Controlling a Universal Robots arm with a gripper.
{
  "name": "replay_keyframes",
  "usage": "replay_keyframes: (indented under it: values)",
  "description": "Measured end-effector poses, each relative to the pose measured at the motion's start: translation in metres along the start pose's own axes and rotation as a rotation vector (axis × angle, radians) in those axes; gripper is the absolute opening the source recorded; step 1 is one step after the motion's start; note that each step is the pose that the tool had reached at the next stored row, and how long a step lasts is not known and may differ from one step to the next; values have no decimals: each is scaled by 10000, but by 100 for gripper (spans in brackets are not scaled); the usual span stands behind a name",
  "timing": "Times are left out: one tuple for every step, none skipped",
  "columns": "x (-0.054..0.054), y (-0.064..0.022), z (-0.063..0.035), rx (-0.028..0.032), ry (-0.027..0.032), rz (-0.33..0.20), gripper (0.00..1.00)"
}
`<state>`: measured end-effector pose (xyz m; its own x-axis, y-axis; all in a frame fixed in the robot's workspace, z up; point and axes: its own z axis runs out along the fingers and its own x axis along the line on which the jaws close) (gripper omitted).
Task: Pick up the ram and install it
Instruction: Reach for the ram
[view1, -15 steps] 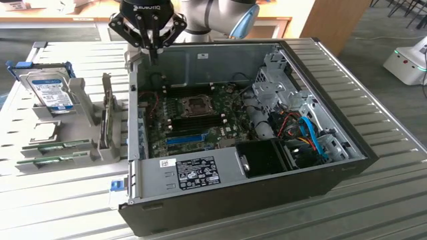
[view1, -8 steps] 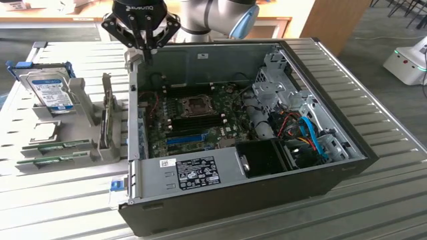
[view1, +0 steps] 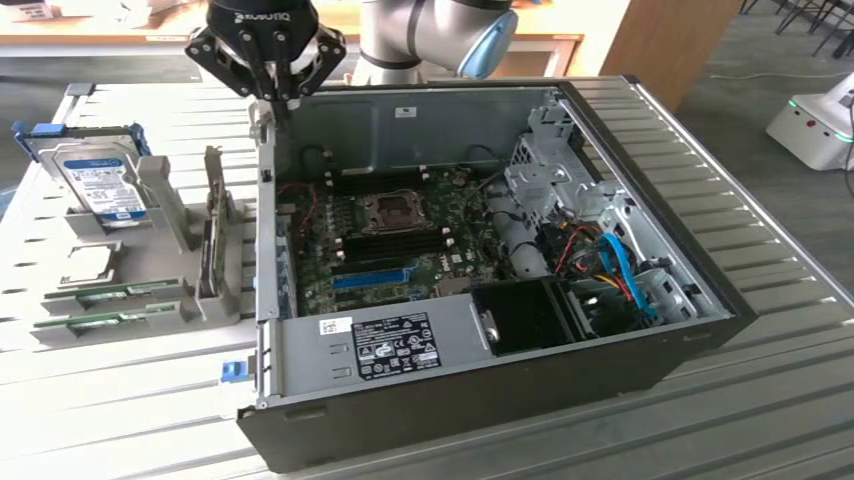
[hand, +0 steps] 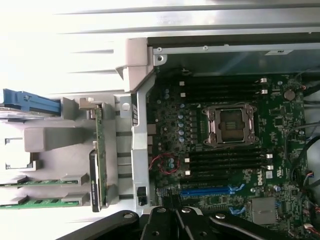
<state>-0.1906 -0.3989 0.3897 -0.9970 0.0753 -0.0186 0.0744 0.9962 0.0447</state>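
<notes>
Exterior view: closed fingers (view1: 278, 88) near case wall (view1: 270, 235), ram (view1: 114, 292) in grey rack (view1: 168, 206).

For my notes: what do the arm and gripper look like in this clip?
The arm is silver-grey with rounded joints and a light-blue cap. The gripper is black, with white lettering on its body and bolted linkage fingers.

Exterior cam: raised, mid-distance, looking obliquely down into the open PC case (view1: 534, 400) on the bench (view1: 774, 400). Wrist cam: closer, facing straight down over the case's side wall. Shared: motherboard (view1: 400, 250) (hand: 280, 150), CPU socket (view1: 396, 210) (hand: 231, 125), grey holder rack (view1: 167, 200) (hand: 55, 142).
</notes>
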Motion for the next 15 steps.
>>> replay_keyframes:
  values:
    - [16,-1,1,0,2,0,10]
    - [32,-2,1,0,4,1,10]
    - [47,-3,1,1,6,1,10]
    - [64,-5,2,1,8,1,10]
    - [80,-6,2,1,10,1,10]
    - [99,-7,3,1,12,2,10]
    - [116,-9,3,1,13,1,10]
    - [134,-10,4,2,15,1,10]
    - [151,-12,4,1,17,0,10]
    - [168,-13,5,2,18,0,10]
    - [185,-14,5,2,20,1,10]
    - [203,-16,6,2,22,1,10]
    - [220,-17,6,2,24,1,10]
    - [236,-18,7,2,26,2,10]
    - [253,-19,7,2,29,2,10]
